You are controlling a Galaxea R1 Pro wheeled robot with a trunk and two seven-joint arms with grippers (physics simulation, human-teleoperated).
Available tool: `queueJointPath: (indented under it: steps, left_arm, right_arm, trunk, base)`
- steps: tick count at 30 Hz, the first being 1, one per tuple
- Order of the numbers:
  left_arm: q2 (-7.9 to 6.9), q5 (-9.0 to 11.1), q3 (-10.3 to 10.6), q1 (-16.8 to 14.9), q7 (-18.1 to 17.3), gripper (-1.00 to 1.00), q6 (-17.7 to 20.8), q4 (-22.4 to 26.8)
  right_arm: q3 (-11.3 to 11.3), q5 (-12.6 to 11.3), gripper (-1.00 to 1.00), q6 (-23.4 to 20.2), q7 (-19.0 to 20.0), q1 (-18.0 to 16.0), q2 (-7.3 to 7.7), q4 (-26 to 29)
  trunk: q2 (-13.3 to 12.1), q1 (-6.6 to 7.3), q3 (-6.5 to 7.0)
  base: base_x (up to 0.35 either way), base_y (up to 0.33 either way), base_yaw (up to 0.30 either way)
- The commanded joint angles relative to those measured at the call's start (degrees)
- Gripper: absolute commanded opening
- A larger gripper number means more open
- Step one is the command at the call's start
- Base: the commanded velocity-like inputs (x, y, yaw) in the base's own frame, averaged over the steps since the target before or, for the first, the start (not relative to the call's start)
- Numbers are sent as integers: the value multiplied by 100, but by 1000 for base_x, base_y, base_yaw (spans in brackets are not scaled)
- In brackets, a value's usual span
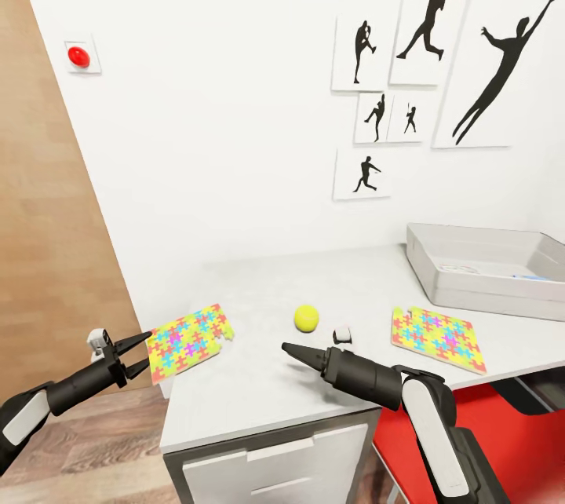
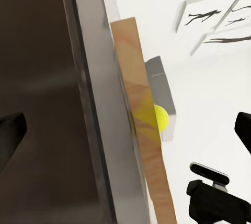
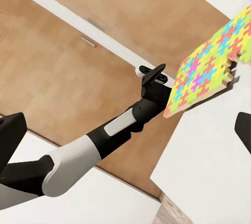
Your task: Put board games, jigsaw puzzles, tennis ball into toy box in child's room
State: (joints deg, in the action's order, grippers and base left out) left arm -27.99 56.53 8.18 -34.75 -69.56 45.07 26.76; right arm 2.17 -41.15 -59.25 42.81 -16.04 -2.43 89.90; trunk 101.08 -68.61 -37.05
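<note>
At about 8 o'clock in the head view, the left gripper [image 1: 146, 353] has its fingers spread apart, straddling the near edge of the left puzzle [image 1: 191, 341], which overhangs the table's [image 1: 259, 386] left corner. It looks poised around that edge; whether the fingers touch it I cannot tell. The right wrist view shows the same puzzle [image 3: 208, 68] at a slant: a thin, flat, rigid board, likely light, with a notched far edge. The overhanging edge seems the best place to pinch it, since the rest lies flush on the tabletop. A thin board held at one edge may swing or slip.

Near 6 o'clock sits the ball [image 1: 306, 318], loose on the table, light and prone to roll. The right gripper [image 1: 297, 351] points left past it from just below, fingers spread wide and empty. The small white object [image 1: 341, 336] near the ball is that gripper's camera.

At 4 o'clock lies the second puzzle [image 1: 438, 339], and behind it at 3 o'clock the grey box [image 1: 471, 261], open-topped.
</note>
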Motion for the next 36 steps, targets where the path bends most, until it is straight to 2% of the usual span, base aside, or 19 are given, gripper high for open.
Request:
queueJointPath:
  steps: [1,8,9,27,36]
  left_arm:
    - [-6,43,35,-6,-14,100,46,-4]
    - [-5,43,35,-6,-14,100,46,-4]
    - [-5,43,35,-6,-14,-100,44,-4]
    - [-5,43,35,-6,-14,-100,28,-4]
    - [-5,43,35,-6,-14,-100,28,-4]
  right_arm:
    - [-6,19,100,-25,26,-4,-3,1]
    - [-6,19,100,-25,26,-4,-3,1]
    - [-6,19,100,-25,26,-4,-3,1]
    - [-6,19,100,-34,26,-4,-3,7]
    - [-6,19,100,-34,26,-4,-3,2]
  trunk:
    - [3,1,-6]
    - [3,1,-6]
    - [3,1,-6]
    - [3,1,-6]
    - [-358,198,156]
  base:
    - [-5,-4,0]
    - [-1,-1,0]
    - [0,0,0]
    - [0,0,0]
    - [0,0,0]
